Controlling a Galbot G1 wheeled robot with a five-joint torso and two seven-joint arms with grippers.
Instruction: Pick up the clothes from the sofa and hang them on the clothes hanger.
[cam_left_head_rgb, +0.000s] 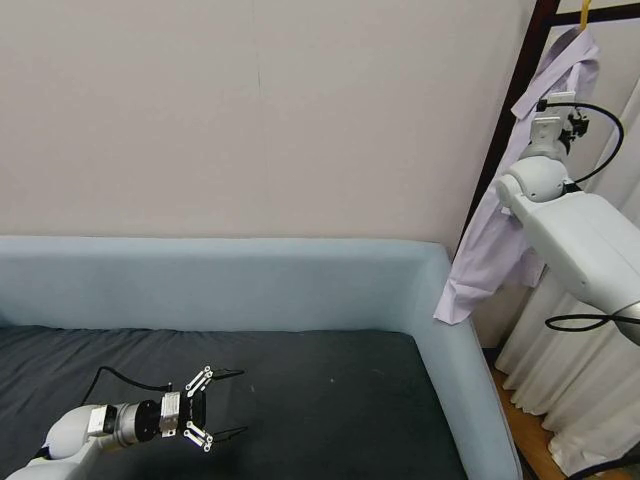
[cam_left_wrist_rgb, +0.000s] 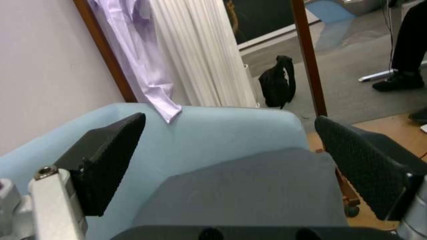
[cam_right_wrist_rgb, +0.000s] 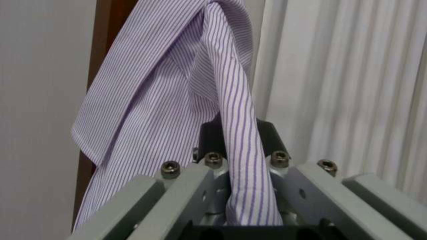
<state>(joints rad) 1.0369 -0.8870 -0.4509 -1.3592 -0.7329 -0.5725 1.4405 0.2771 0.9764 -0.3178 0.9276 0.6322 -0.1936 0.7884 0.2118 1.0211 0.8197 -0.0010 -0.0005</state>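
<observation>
Head view: the lilac striped shirt (cam_left_head_rgb: 497, 235) hangs from the dark wooden clothes rack (cam_left_head_rgb: 530, 40) at the pale blue sofa's (cam_left_head_rgb: 250, 282) end. The right gripper (cam_left_head_rgb: 558, 100) is raised at its collar, and the left gripper (cam_left_head_rgb: 215, 407) hovers low over the dark grey seat cushion (cam_left_head_rgb: 330, 400), jaws wide and empty. Left wrist view: the shirt hem hangs just beside the sofa arm, with a white curtain (cam_left_wrist_rgb: 200, 50) and open floor (cam_left_wrist_rgb: 373, 45) beyond. Right wrist view: jaws closed on a fold of the shirt.

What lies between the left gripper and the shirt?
Head view: bare dark seat cushion, then the sofa's light-blue arm. The left gripper hovers open over the cushion; the right gripper holds the striped shirt.
</observation>
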